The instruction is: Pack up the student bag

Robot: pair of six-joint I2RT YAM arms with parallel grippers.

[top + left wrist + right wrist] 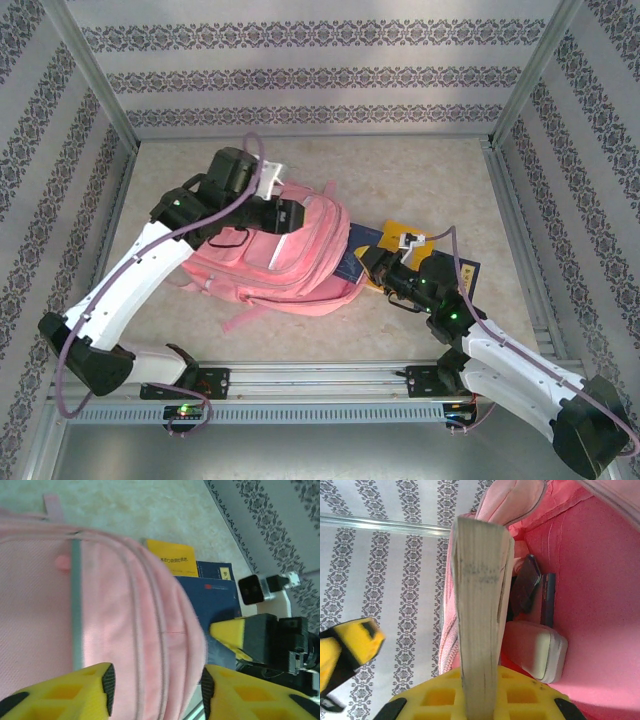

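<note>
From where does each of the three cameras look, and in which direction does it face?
Top external: above and behind the bases, looking down on the table; left arm and right arm show.
Left wrist: above the student bag, looking down on it; the open left gripper shows.
Right wrist: at the bag's mouth, looking inside; the right gripper shows, shut on a book.
Shared: both wrist views see the student bag.

Student bag point(290, 255) and books point(352, 262) on table point(420, 170)

Top camera looks down; both wrist cameras near student bag point(310, 250).
</note>
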